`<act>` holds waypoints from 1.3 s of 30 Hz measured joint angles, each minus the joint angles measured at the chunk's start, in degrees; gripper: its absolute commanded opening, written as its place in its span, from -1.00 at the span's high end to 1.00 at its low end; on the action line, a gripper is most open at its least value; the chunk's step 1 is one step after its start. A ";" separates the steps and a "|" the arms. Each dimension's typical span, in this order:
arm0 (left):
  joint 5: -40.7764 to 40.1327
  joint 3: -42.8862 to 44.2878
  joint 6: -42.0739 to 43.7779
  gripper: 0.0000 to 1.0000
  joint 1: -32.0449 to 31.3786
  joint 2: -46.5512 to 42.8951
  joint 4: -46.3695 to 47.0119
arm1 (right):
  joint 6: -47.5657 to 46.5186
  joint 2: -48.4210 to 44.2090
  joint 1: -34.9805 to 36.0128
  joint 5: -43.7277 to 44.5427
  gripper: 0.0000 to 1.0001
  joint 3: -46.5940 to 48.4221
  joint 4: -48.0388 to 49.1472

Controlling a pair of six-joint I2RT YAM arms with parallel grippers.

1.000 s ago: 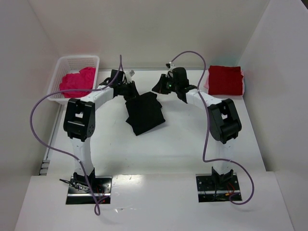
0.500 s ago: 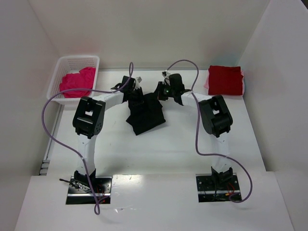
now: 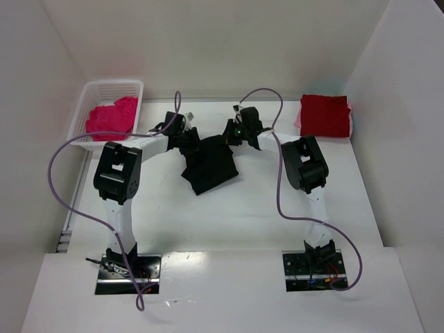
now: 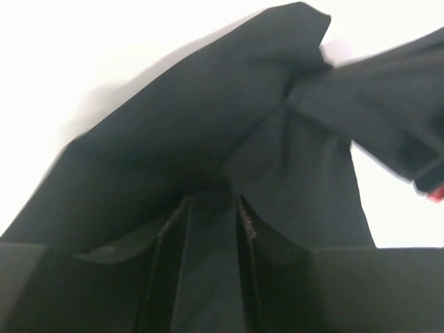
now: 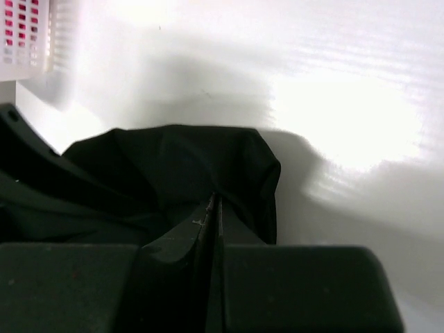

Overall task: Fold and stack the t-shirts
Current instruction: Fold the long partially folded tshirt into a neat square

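Folding step on the black shirt (image 3: 208,165), I'd say. It sits bunched and only part folded in the middle of the tabletop (image 3: 229,215), with both arms reaching in at its far edge. Left jaws are at the shirt's 11 o'clock corner and right jaws at its 1 o'clock corner, pretty close to each other. On the left wrist cam the left fingers (image 4: 177,232) stand partly open with black cloth in the gap, so it reads as a loose hold at best, and I can't say it really grips anything. Right fingers (image 5: 208,229) are squeezed to a hairline and look nipped on a fold at the shirt's edge. Red shirt (image 3: 325,115) lies folded flat at 2 o'clock. Pink shirt (image 3: 111,116) is a heap in the basket (image 3: 114,87) at 10 o'clock. My guess is the next move needs both corners properly pinched and pulled toward 6 o'clock to square the fold, before the shirt goes onto the red one.
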 measured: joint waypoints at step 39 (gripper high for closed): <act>1.62 -7.04 5.90 -0.78 6.93 -22.73 -3.76 | -4.70 -24.85 -3.37 4.72 -0.31 -9.90 -6.78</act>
